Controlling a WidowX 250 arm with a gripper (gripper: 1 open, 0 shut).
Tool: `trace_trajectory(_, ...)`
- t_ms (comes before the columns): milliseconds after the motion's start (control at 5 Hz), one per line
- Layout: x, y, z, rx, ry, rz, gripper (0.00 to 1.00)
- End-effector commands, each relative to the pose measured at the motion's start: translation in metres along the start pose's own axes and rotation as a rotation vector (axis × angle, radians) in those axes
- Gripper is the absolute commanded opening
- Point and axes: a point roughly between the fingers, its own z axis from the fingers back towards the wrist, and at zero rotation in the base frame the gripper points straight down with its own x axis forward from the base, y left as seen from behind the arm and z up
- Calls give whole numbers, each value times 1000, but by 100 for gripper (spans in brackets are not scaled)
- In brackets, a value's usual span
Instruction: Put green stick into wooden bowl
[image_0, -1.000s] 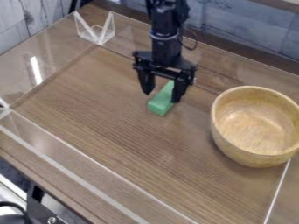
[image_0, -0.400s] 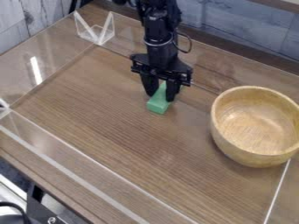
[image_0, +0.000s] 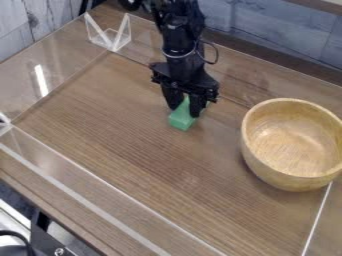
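Green stick in tool, bowl next

Tool (image_0: 186, 91) clenched on green stick (image_0: 183, 117), stick on or just above surface (image_0: 100, 135) (can't tell which), left of wooden bowl (image_0: 291, 143) in view. Best now: lift straight up, keep grip firm, clear the thick rim fully before going across, release over the bowl's middle.

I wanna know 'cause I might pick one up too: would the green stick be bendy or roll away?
The green stick probably won't bend, because it looks straight and solid. It likely won't roll much either, since its sides look flat and it lies on the table. It's small beside the bowl, so I'd guess it's light.
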Motion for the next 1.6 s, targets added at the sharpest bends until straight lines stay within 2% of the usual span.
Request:
trace_trajectory(0,-13,-4,-4,2,29,-71,0)
trace_trajectory(400,-18,2,-4,-8,48,-194,0)
trace_trajectory(800,-15,-9,-9,-20,64,-230,0)
trace_trajectory(1000,-17,-9,-10,-24,71,-236,0)
trace_trajectory(1400,-10,-8,3,-17,61,-174,0)
